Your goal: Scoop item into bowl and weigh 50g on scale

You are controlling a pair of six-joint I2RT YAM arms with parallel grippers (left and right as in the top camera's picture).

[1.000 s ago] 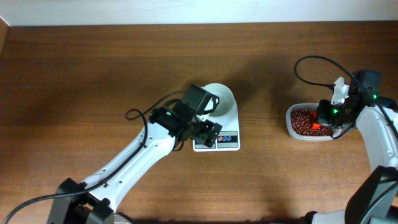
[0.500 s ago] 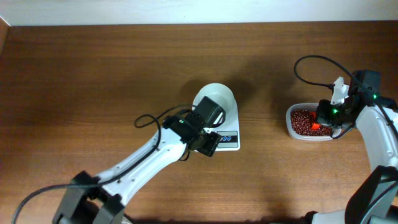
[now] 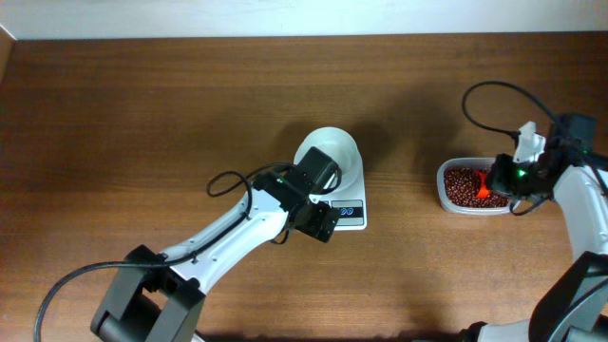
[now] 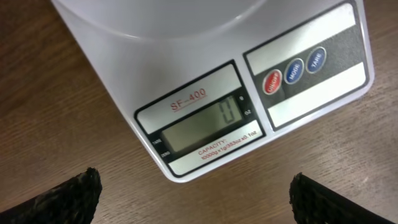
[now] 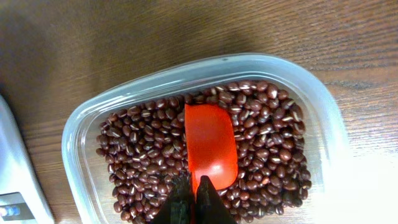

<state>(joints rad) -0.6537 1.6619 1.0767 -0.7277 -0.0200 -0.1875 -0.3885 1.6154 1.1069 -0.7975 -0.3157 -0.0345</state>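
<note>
Since a second ago left gripper point(image 4: 199, 200) moved from beside the bowl point(image 3: 334, 152) to over the scale point(image 4: 112, 74) front, jaws wide apart, empty, display point(image 4: 202, 127) reading 0, bowl on scale, right gripper point(image 5: 193, 202) closed on red scoop point(image 5: 210, 146) handle, scoop lying on beans point(image 5: 140, 155) in clear tub point(image 5: 79, 134) on table point(image 3: 142, 114).

The bowl point(image 3: 332, 152) sits on the rear of the scale point(image 3: 351, 215) at the middle of the table point(image 3: 142, 114), and the left gripper point(image 3: 323, 221) hangs over the scale's front edge. Well to the right stands the tub point(image 5: 249, 60) holding the beans point(image 5: 143, 155). The scoop point(image 5: 210, 146) lies among them, apparently resting on the heap, under the right gripper point(image 5: 193, 199).
</note>
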